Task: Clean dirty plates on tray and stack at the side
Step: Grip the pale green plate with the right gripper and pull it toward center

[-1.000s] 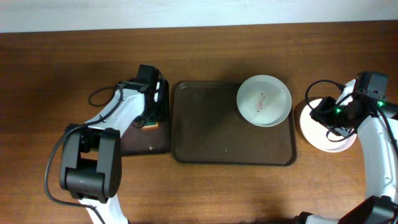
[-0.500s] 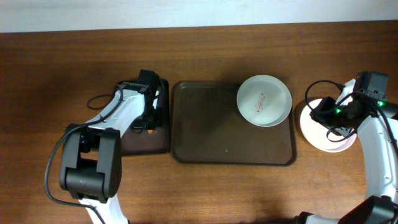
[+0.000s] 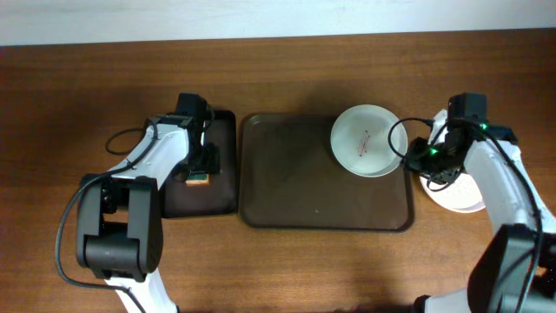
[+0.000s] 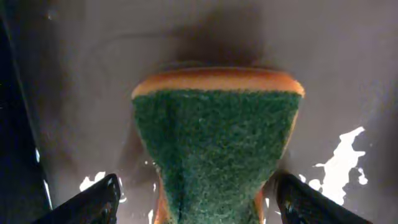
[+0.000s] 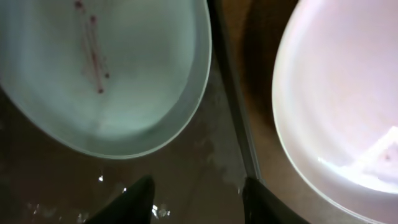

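Dirty plate (image 3: 368,141) sits in the tray's (image 3: 295,183) 1 o'clock corner, at 10 o'clock of the right gripper (image 3: 426,160) (jaws spread, empty, by far the nearer arm) — left gripper (image 3: 198,174) is open around the sponge (image 4: 214,137) well off at the plate's 9 o'clock.

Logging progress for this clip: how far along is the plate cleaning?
Done: one white plate sits beside the tray. At hand: the left tool is open over the sponge; the right tool is open near the streaked plate. Left: wiping and stacking that plate.
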